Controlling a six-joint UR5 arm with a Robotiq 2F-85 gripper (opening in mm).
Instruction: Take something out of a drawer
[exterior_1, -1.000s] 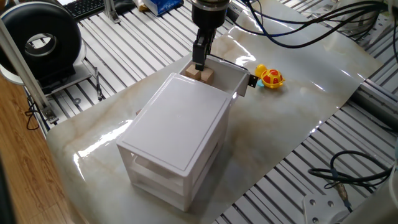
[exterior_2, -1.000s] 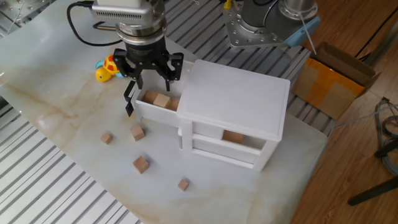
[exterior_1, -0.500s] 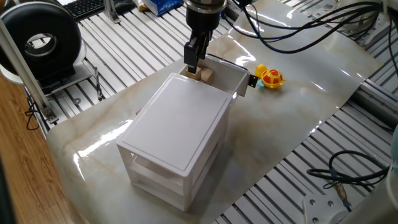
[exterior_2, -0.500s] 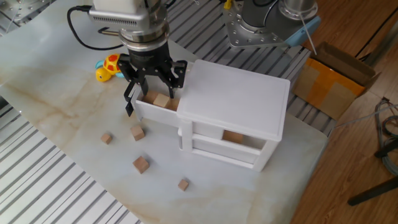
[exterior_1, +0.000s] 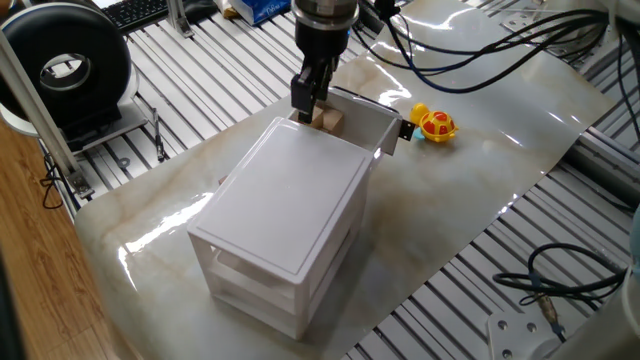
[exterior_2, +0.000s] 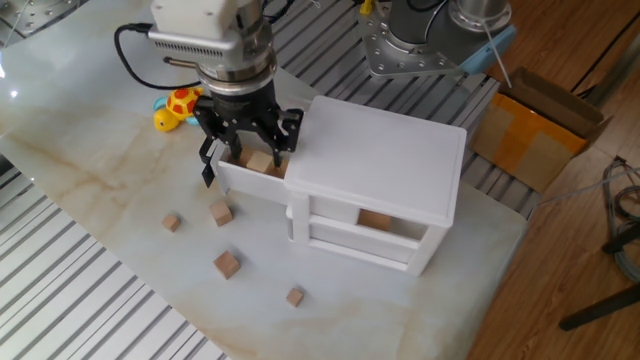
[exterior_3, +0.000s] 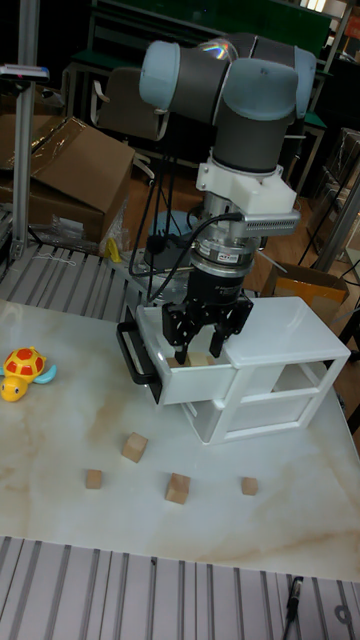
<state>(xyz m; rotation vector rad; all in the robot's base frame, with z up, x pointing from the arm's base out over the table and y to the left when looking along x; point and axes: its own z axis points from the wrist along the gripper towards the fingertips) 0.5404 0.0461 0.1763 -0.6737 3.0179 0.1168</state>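
The top drawer (exterior_1: 368, 120) of the white two-drawer box (exterior_1: 290, 190) stands pulled out, its black tab (exterior_3: 130, 352) at the front. Light wooden blocks lie inside it; one block (exterior_2: 260, 163) shows between the fingers. My gripper (exterior_2: 252, 152) points straight down into the drawer (exterior_2: 243, 181), close to the box's lid. It is open, one finger on each side of the block (exterior_3: 203, 358). In the tall view the gripper (exterior_3: 204, 348) has its fingertips below the drawer's (exterior_3: 190, 384) rim. The gripper (exterior_1: 307, 106) hides part of the block (exterior_1: 329, 121).
Several small wooden blocks (exterior_2: 227, 263) lie loose on the marble sheet in front of the box. A yellow and red toy turtle (exterior_1: 434, 124) sits just beyond the drawer front. Another block (exterior_2: 375, 220) shows inside the box. Cables hang behind the arm.
The gripper has gone down into the drawer and shifted slightly toward the box. Its fingers now straddle a block. Nothing else has moved.
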